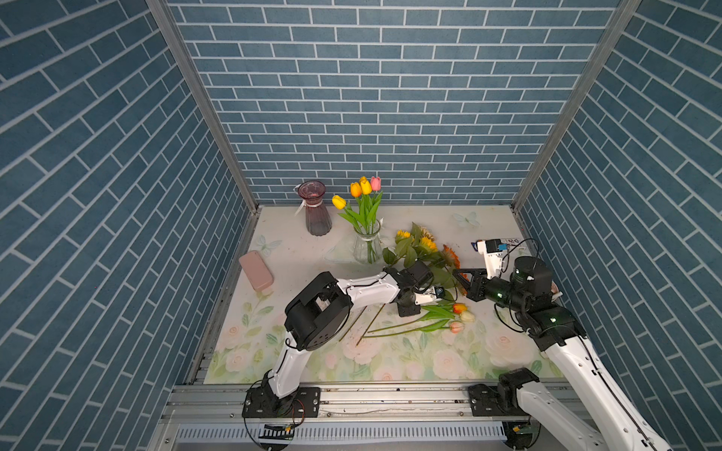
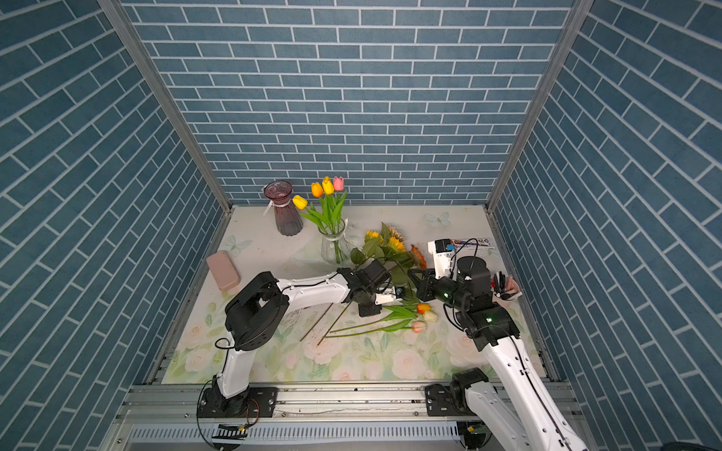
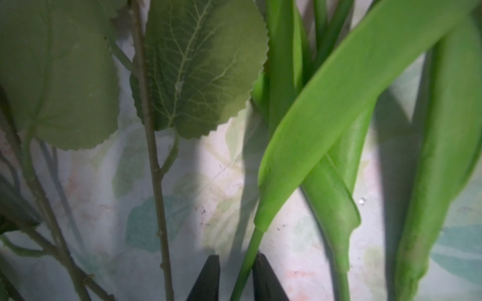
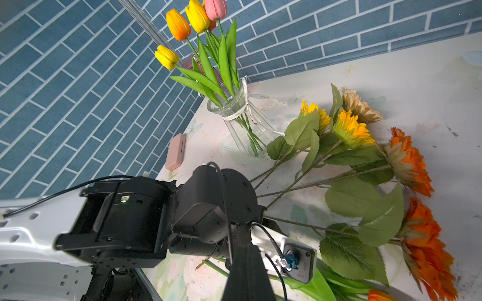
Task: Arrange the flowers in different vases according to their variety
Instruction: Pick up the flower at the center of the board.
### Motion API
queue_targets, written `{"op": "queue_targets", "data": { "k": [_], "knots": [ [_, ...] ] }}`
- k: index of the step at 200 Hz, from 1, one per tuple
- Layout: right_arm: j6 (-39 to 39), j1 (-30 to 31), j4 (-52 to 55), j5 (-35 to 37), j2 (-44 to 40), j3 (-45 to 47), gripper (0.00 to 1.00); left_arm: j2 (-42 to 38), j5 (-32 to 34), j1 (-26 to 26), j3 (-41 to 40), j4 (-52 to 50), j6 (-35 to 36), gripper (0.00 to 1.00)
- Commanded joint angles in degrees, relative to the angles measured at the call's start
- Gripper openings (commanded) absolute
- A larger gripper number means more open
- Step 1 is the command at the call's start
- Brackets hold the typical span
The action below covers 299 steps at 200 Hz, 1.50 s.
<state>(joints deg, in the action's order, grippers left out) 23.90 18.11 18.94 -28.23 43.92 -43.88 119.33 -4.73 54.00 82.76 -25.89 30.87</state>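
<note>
Far to the left of the clear vase (image 1: 367, 250), well apart from it, I see the pink case (image 1: 256, 270) lying flat on the table (image 1: 488, 222). Just left of the clear vase and a little farther back stands the purple vase (image 1: 315, 211), upright, with a white ribbon at its neck. The clear vase is upright too and holds a bunch of tulips (image 1: 365, 189), with yellow, orange and pink buds above green leaves.

Just beside the foot of the clear vase, on its right, the sunflowers (image 1: 427, 244) lie in a heap on the table. The yellow and cream heads are nearest it and the orange heads are farther right.

In front of the clear vase and to its right, my left hand (image 3: 236, 273) points down among the stems. In the left wrist view its fingers (image 3: 263, 276) stand narrow, one on each side of a tulip stem (image 3: 247, 260). A sliver of table shows between the stem and one finger, so I read it as not clamped yet.

Farther right from the clear vase, three loose tulips (image 1: 460, 316) lie on the table, their orange, cream and pink buds close together. Farthest right of the clear vase, my right hand (image 1: 458, 272) hangs near the orange sunflower heads, closed tight, and I see nothing in it
</note>
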Motion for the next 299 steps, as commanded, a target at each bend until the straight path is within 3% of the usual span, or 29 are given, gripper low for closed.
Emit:
{"op": "queue_targets", "data": {
  "k": [1, 39, 89, 149, 207, 250, 299],
  "knots": [
    [-2.1, -0.3, 1.0, 0.5, -0.4, -0.2, 0.0, 5.1, -0.4, -0.2, -0.2, -3.5, 0.3, 0.2],
    [-2.2, -0.5, 1.0, 0.5, -0.2, -0.2, 0.0, 5.3, 0.2, -0.2, 0.3, -4.3, 0.2, 0.0],
    [-2.0, -0.6, 1.0, 0.7, -0.5, -0.7, 0.0, 1.8, 2.6, -0.3, 0.6, -5.3, -0.1, 0.0],
    [-1.9, -0.6, -0.8, 4.6, -4.0, -2.7, 0.0, -10.7, 6.6, -0.3, 0.5, -5.4, -0.8, 0.0],
    [-1.1, -0.6, -1.5, 6.3, -4.5, -2.4, 0.0, -23.3, 11.6, -0.9, -6.5, 6.0, -2.8, 0.0],
    [-1.7, -0.6, -4.2, 6.5, -6.1, -1.6, 0.0, -32.6, 6.9, -9.6, -8.7, 17.4, -8.0, 0.0],
    [-2.8, -0.6, -16.2, -0.7, -13.1, 4.5, 0.0, -36.2, -0.5, -17.7, -7.3, 33.2, -14.0, 0.0]
  ]
}}
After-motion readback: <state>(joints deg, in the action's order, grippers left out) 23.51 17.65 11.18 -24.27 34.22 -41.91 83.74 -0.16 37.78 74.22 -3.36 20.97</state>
